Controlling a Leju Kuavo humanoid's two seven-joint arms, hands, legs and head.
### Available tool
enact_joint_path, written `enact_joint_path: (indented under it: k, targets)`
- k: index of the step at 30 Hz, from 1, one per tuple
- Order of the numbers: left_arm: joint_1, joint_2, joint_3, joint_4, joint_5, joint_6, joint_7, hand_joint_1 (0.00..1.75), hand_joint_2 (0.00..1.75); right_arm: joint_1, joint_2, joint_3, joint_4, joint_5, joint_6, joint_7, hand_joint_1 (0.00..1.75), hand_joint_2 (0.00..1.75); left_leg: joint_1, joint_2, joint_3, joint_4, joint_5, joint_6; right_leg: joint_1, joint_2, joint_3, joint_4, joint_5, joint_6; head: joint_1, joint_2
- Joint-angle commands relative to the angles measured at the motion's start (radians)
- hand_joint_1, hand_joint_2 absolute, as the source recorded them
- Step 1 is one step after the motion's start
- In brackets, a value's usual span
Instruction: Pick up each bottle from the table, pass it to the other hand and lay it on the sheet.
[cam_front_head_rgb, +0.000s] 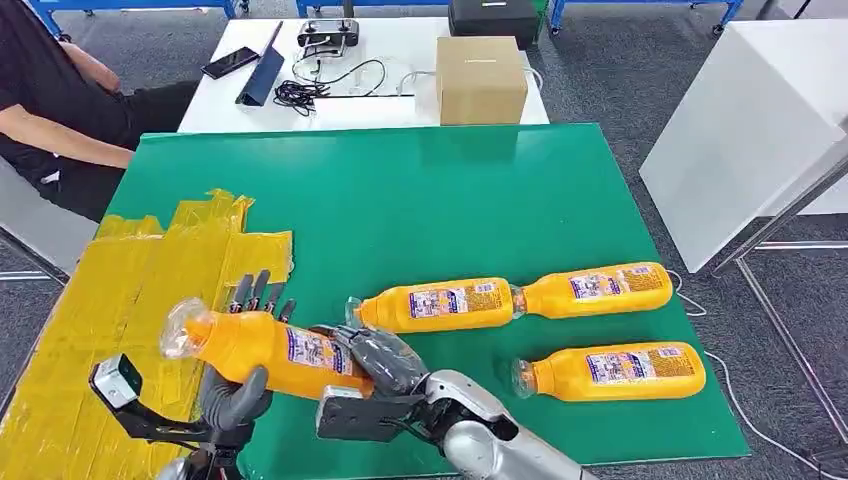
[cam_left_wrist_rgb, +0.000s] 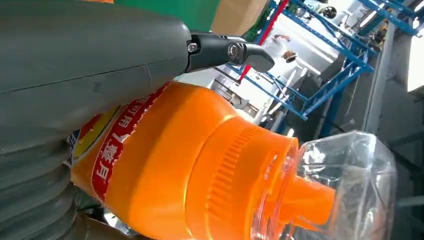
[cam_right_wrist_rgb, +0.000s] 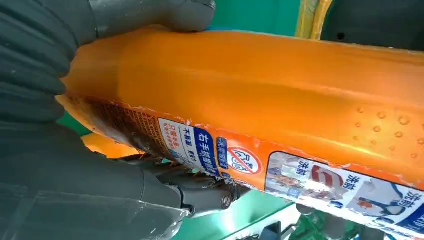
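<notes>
A cardboard box (cam_front_head_rgb: 481, 79) stands on the white table (cam_front_head_rgb: 400, 105) beside cables (cam_front_head_rgb: 310, 92) (a phone (cam_front_head_rgb: 230, 62) lies nearby).

I am holding one orange bottle (cam_front_head_rgb: 262, 350) with a clear cap and a printed label, lying roughly level above the near edge of the green table (cam_front_head_rgb: 450, 200), cap pointing toward the yellow sheet (cam_front_head_rgb: 120, 320); three more orange bottles are lying on their sides on the green: two (cam_front_head_rgb: 437, 304) (cam_front_head_rgb: 597, 289) lying end to end in a row; the third (cam_front_head_rgb: 612, 371) lying nearer me.
</notes>
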Motion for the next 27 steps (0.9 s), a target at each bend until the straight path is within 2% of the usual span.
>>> enact_joint_path:
  k: [1,5,6,19,21,22,26,27]
  targets:
    - [-0.051,0.029,-0.043,0.086,-0.013,-0.035,0.000,1.59,1.75,-0.055,-0.010,0.083,0.081,-0.003,0.014,0.003,1.75,1.75,0.000,0.000,0.001,-0.001,0.000,0.000,0.000,-0.001,0.002,-0.001,0.000,0.000,0.000,0.000]
    - [-0.051,0.029,-0.043,0.086,-0.013,-0.035,0.000,1.59,1.75,-0.055,-0.010,0.083,0.081,-0.003,0.014,0.003,1.75,1.75,0.001,0.001,0.004,-0.002,0.000,-0.001,0.001,0.000,0.004,-0.003,0.000,0.000,0.000,0.000]
    - [-0.052,0.029,-0.041,0.089,-0.015,-0.039,-0.002,1.75,1.75,-0.055,-0.010,0.082,0.081,-0.003,0.014,0.003,1.75,1.75,0.000,0.000,0.002,-0.001,0.000,-0.001,0.000,-0.001,0.002,-0.001,0.000,0.000,0.000,0.000]
    - [-0.060,0.021,-0.025,0.106,-0.016,-0.060,-0.005,1.75,1.75,-0.063,-0.005,0.081,0.105,-0.011,0.019,0.006,1.75,1.75,0.000,0.000,0.001,-0.001,0.000,0.000,0.000,0.000,0.001,-0.001,0.000,0.000,0.000,0.000]
    - [-0.056,0.014,-0.003,0.106,-0.007,-0.060,-0.009,1.75,1.75,-0.044,-0.006,0.054,0.089,0.025,-0.031,-0.005,1.75,1.75,0.001,0.000,0.002,-0.001,0.000,-0.001,0.001,0.000,0.003,-0.002,0.000,0.000,0.000,0.000]
    - [-0.053,0.012,0.008,0.102,-0.010,-0.047,-0.011,1.75,1.75,-0.031,-0.003,0.039,0.079,0.049,-0.069,-0.016,1.45,1.75,0.000,0.000,0.001,-0.001,0.000,-0.001,0.000,-0.001,0.002,-0.001,0.000,0.000,0.000,0.000]
    - [-0.050,0.017,0.013,0.094,-0.009,-0.049,-0.011,1.75,1.75,-0.025,-0.007,0.038,0.067,0.049,-0.070,-0.016,1.45,1.75,0.000,0.000,0.001,-0.001,0.000,0.000,0.000,0.000,0.001,-0.001,0.000,0.000,0.000,0.000]
    - [-0.050,0.017,0.013,0.094,-0.009,-0.049,-0.011,1.75,1.75,-0.025,-0.007,0.038,0.067,0.049,-0.070,-0.016,0.16,1.75,0.000,0.000,0.001,-0.001,0.000,-0.001,0.000,-0.001,0.002,-0.001,0.000,0.000,0.000,0.000]
